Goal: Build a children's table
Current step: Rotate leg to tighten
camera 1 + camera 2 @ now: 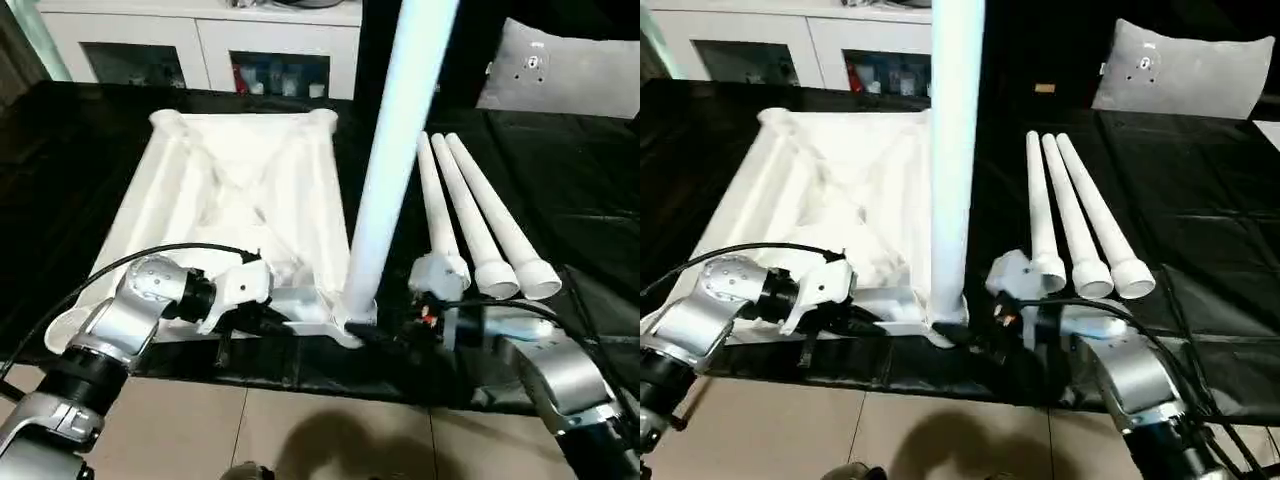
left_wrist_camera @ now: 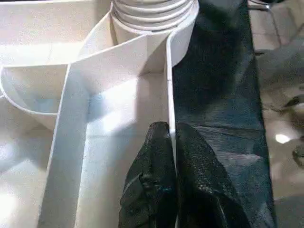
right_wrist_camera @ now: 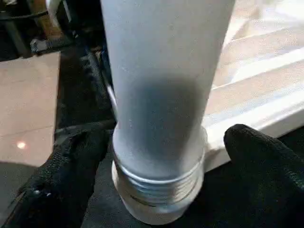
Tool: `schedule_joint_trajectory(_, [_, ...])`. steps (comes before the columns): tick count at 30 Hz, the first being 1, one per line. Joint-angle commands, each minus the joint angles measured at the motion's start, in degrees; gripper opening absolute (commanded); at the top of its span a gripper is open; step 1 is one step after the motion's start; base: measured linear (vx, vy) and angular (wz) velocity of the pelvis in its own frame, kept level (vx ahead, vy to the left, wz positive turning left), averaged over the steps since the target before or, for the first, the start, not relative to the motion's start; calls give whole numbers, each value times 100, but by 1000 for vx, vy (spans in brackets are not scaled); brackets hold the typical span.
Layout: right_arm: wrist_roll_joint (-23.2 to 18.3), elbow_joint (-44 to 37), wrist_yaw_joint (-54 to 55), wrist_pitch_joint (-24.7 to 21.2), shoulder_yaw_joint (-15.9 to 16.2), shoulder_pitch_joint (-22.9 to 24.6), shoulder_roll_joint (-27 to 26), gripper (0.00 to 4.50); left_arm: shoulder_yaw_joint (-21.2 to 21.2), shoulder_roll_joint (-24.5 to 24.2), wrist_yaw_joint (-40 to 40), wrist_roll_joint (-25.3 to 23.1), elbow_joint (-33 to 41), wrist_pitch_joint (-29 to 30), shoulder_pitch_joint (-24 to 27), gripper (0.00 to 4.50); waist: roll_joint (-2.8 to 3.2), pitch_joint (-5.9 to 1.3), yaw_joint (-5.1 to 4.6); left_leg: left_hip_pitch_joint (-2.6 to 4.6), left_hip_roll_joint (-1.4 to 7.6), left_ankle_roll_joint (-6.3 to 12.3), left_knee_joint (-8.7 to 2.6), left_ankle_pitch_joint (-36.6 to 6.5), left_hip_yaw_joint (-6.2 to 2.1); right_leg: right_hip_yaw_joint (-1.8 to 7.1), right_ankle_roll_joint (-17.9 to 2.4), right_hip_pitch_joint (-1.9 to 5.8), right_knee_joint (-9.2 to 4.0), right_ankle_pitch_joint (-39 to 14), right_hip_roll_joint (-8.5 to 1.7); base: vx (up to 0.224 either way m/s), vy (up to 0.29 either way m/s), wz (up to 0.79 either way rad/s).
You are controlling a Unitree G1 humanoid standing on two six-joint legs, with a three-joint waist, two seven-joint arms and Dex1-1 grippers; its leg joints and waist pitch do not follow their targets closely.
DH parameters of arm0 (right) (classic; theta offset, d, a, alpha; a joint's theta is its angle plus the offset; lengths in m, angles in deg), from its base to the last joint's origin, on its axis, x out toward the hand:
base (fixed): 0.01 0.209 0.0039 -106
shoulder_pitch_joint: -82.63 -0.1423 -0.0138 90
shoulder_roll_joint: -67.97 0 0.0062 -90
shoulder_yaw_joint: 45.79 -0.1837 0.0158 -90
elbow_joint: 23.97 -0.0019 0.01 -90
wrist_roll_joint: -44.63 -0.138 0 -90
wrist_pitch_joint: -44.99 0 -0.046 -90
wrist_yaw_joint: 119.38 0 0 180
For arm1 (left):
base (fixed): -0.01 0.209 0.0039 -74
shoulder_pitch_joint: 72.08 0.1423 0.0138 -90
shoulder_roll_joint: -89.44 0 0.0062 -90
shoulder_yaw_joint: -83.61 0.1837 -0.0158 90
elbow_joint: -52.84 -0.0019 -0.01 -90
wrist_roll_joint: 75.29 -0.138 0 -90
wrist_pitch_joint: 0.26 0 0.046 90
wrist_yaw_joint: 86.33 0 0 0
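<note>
— Table top [image 1: 240, 200]?
— Upside down on the black sheet [image 1: 560, 190], ribbed underside up, round sockets at the corners.

— Legs?
— One leg [image 1: 385, 160] standing upright in the top's near corner socket [image 1: 345, 325], threaded base visible at the socket in the wrist views. Three spare legs [image 1: 1075, 225] lying side by side on the sheet just beside the top, wide ends toward the robot.

— Left gripper [image 2: 172, 137]?
— Pressed together, pinching the top's near edge wall [image 2: 169, 90] between its black fingers [image 2: 152, 190], close to the socket with the standing leg.

— Right gripper [image 3: 161, 147]?
— Spread wide, one black finger [image 3: 71, 161] on either side of the upright leg's base, gaps on both sides, not clamping. Low beside the same corner of the top.

— Beyond the top?
— White cabinet [image 1: 200, 40] past the far edge; grey-white cushion [image 1: 1185, 70] on the sheet beyond the spare legs. Tan tiled floor [image 1: 270, 430] nearer than the top's near edge.
</note>
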Motion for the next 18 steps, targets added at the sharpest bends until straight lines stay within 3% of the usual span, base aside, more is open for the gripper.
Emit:
schedule_joint_trajectory(1, [21, 129, -263, -38, 96, -131, 66, 445, 139, 18, -199, -43, 63, -184, -181, 0, 48, -458, -9, 148, 328, 208, -373, -965, -126, 218, -1575, 273, -375, -138, -448, 0, 0, 0])
schedule_joint_trajectory(18, [-125, 251, -675, -212, 190, -218, 79, 314, 173, 19, -294, -52, -137, -349, -265, 0, 50, -499, 29, 140, 328, 280, -338, -797, -119, 202, -1630, 280, -338, 53, -440, 0, 0, 0])
